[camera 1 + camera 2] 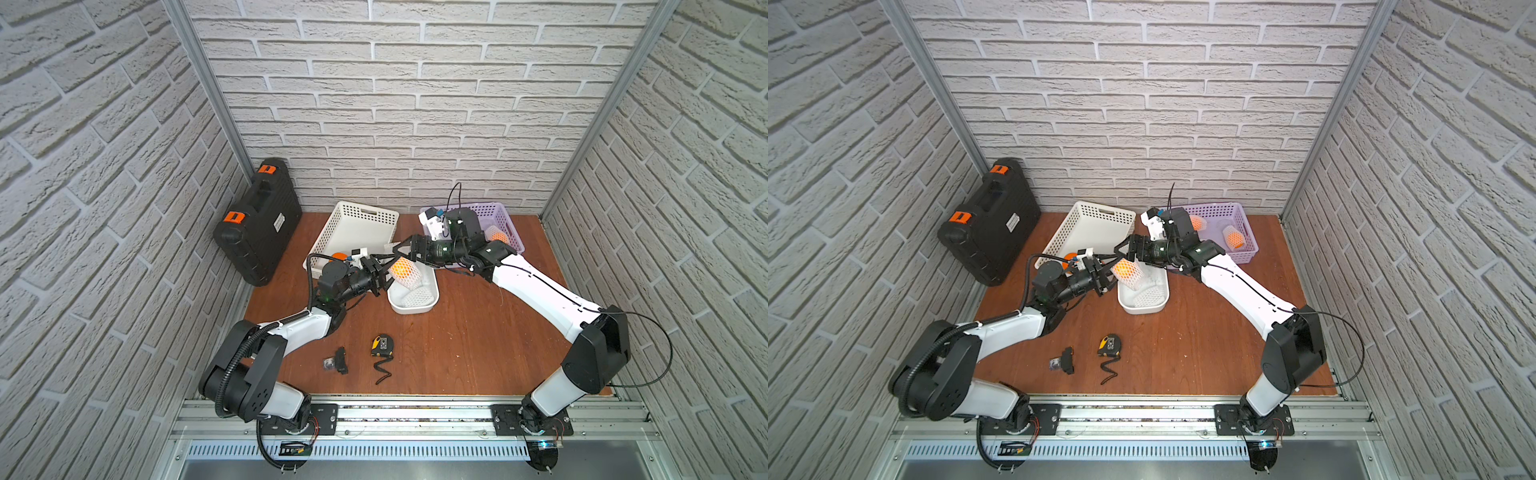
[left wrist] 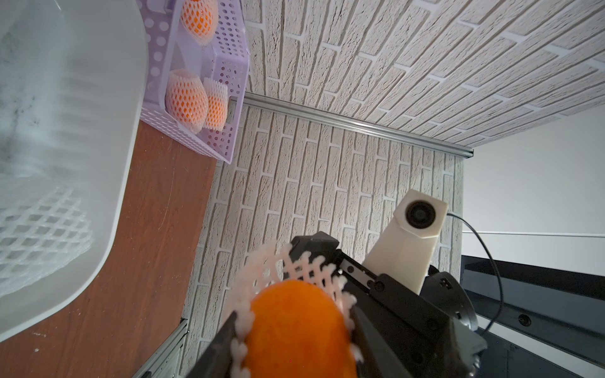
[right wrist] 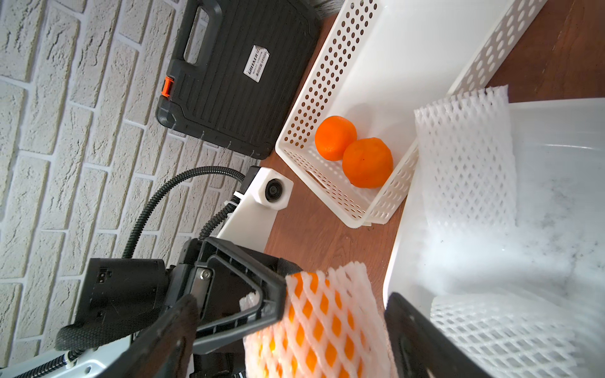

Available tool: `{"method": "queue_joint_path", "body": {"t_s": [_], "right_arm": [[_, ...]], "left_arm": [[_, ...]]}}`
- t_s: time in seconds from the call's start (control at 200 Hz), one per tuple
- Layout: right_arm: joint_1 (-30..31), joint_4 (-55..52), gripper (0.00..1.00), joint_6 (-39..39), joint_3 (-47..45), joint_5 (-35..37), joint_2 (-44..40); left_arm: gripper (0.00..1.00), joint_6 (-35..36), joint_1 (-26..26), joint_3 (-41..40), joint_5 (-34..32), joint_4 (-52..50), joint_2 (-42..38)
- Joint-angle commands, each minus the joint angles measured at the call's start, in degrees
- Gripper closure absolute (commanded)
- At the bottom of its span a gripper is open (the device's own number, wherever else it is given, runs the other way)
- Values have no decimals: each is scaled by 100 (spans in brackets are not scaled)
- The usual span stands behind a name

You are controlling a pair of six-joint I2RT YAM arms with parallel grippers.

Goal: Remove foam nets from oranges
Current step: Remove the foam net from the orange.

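An orange (image 2: 299,330) still in its white foam net (image 2: 284,271) hangs above the near end of the white tub (image 1: 432,299), with my left gripper (image 1: 390,276) shut on it. In the left wrist view both black fingers (image 2: 219,343) press its sides, and bare peel shows at the net's open end. My right gripper (image 3: 294,333) is open, its jaws wide apart on either side of the netted end (image 3: 324,320) without touching it. Two bare oranges (image 3: 335,137) lie in the white perforated basket (image 1: 353,226). Empty nets (image 3: 465,163) lie in the tub.
A purple basket (image 1: 1246,249) at the back right holds netted oranges (image 1: 1234,237). A black case (image 1: 257,220) leans against the left wall. A tape measure (image 1: 382,345) and a small black part (image 1: 337,360) lie on the wooden table near the front.
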Motion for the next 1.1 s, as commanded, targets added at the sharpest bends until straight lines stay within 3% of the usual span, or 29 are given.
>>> {"method": "queue_joint_path", "body": {"t_s": [0.0,0.19,0.34,0.52,0.73,1.095], "right_arm": [[-28,180,10,-214,-179,129,-539],[-63,499,14,-334,-1023,582,-1569],[-113,436,26,-413,-1712,825,-2319],[-109,329,56,-393,-2281,747,-2727],[70,700,92,-130,-2487,345,-2433],[543,1358,93,158,-2565,514,-2013]], "left_arm": [[49,-11,89,-106,114,364,-83],[49,-37,199,-108,127,372,-125],[49,-63,295,-86,148,373,-160],[49,-64,338,-47,129,355,-161],[49,-56,330,14,77,286,-215],[49,6,332,5,-20,100,-349]]}}
